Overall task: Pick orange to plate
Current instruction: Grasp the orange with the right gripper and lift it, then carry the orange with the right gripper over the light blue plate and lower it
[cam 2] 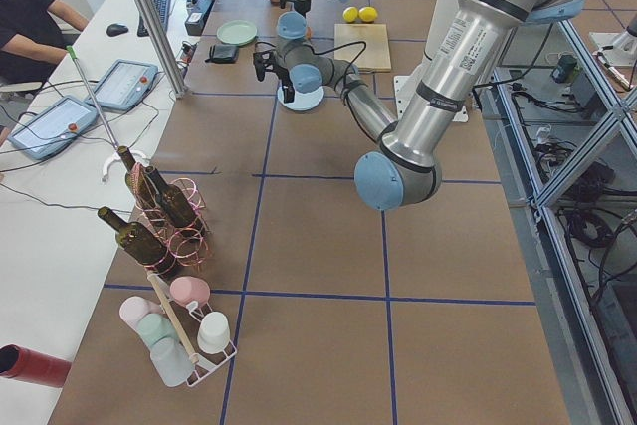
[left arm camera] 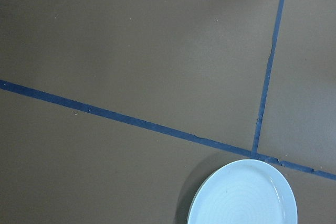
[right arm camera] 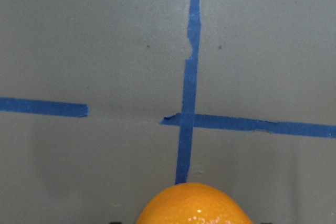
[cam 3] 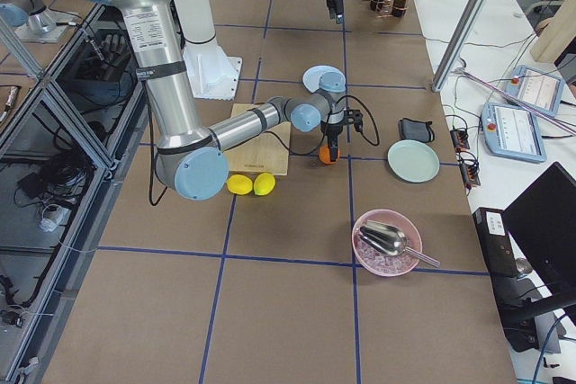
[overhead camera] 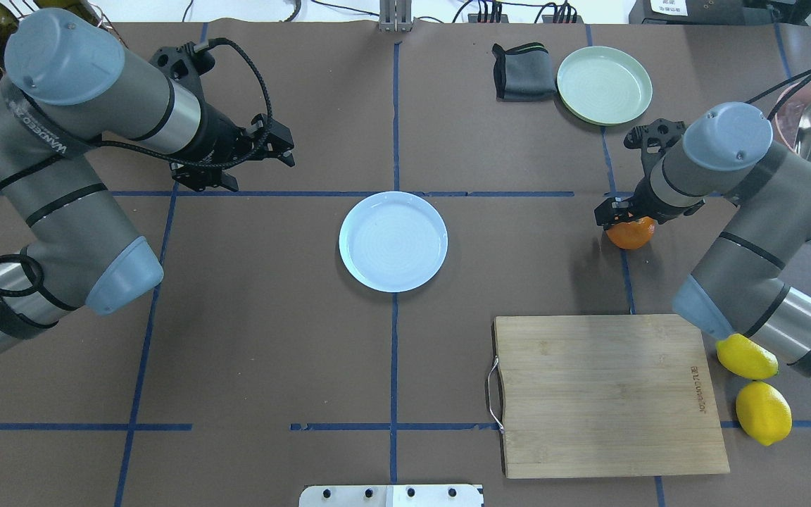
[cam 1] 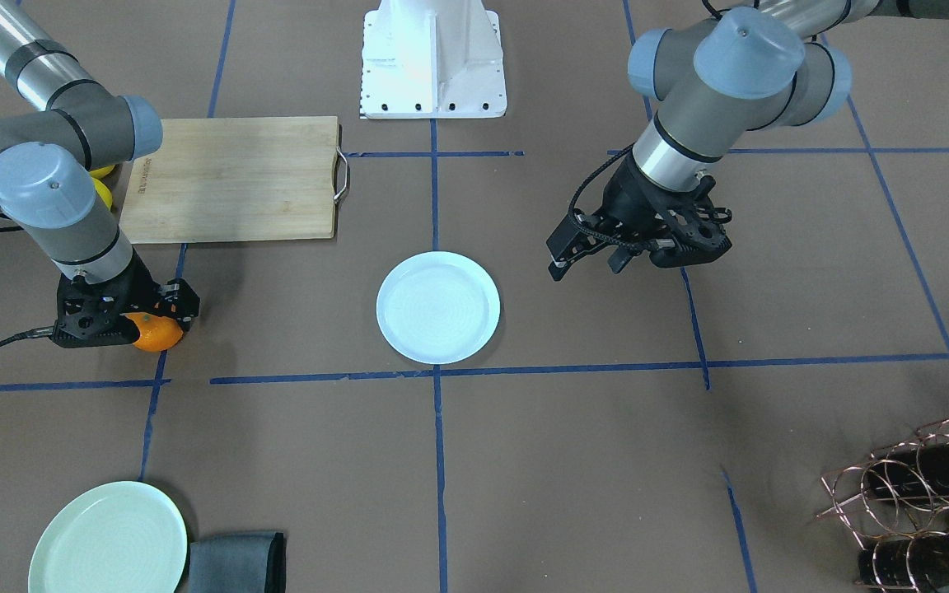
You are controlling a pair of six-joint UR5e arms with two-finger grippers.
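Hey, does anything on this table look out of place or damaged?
Nothing spilled or broken. The only oddity is that the blue tape line just past the orange has a gap and a ragged end beside the crossing.

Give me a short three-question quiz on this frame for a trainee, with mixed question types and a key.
1. True or false: the orange lies on the plate.
2. Which arm's gripper is down at the orange? A left; B right; C neither.
3. Fill in: ___ lemons lie on the table beside the cutting board.

Key
1. False. The orange is on the table, apart from the plate.
2. B. The right gripper is at the orange. Its jaws have not yet closed on the orange.
3. Two.
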